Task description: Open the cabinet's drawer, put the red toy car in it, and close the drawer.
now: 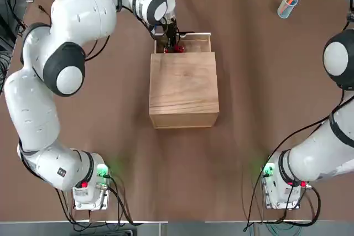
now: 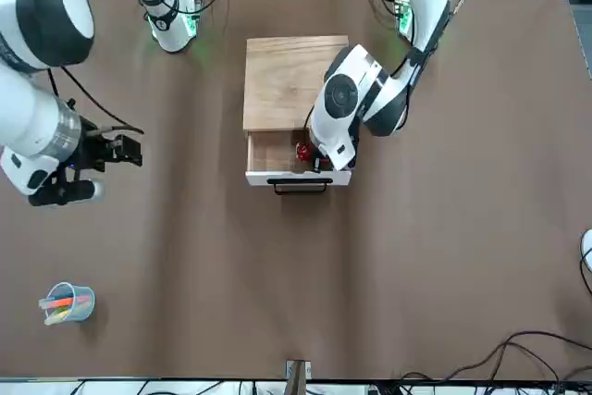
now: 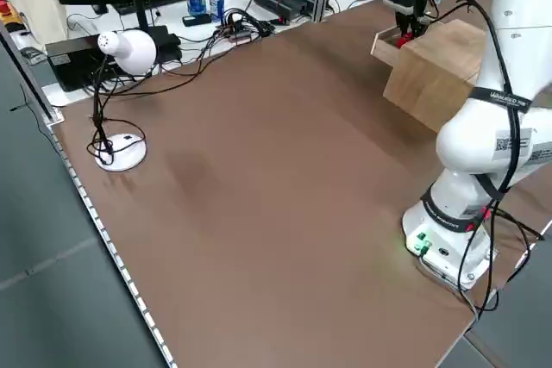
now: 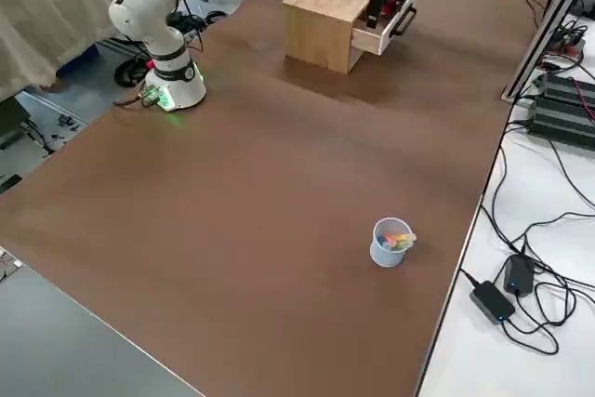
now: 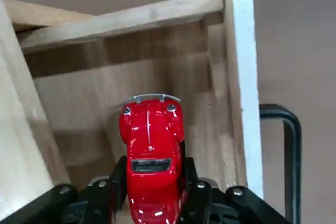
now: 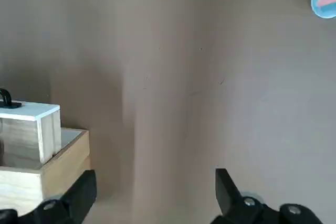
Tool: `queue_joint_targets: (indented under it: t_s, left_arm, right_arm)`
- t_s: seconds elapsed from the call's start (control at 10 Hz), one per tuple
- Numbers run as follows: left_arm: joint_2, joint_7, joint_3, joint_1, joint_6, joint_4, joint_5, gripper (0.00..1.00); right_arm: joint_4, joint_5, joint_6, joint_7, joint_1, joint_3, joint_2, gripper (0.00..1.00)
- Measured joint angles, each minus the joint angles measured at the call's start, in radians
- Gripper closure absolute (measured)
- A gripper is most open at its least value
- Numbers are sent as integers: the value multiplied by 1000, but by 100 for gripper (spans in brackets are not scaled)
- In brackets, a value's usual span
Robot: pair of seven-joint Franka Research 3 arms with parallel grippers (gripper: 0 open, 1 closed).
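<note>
You have soft, fairly bright light across the brown tabletop (image 1: 249, 70), with a blurred shadow beside the cabinet (image 4: 325, 30), small glints on the red toy car (image 5: 152, 145), and a dimmer right wrist view whose tabletop looks mottled, perhaps slightly out of focus.

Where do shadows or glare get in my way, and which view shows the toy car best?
Left wrist view: sharp white highlights on the red toy car, shadow across the drawer's floor, yet car clearest here; top view: car mostly hidden under the left pincer, a small red patch; right wrist view: soft shadows on the tabletop beside the cabinet, car not in view.
</note>
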Motion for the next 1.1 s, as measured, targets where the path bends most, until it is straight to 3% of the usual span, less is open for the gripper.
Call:
queue_joint_targets:
  t_s: [0.6,0.7,0.9,1.0,1.1]
  left_arm:
    - [18,-4,2,-15,0,20,53,53]
    - [20,-4,5,-17,6,25,59,43]
    - [20,-4,1,-22,-10,34,59,31]
    - [20,-5,3,-24,-13,44,62,18]
    - [15,-5,1,-23,-37,62,62,13]
  right_arm:
    - [-14,61,13,9,32,-3,47,0]
    - [-14,65,14,9,32,-3,49,0]
    - [-14,67,19,9,32,-3,51,0]
    - [-14,71,25,9,32,-3,53,0]
    - [-15,81,27,9,32,-3,57,0]
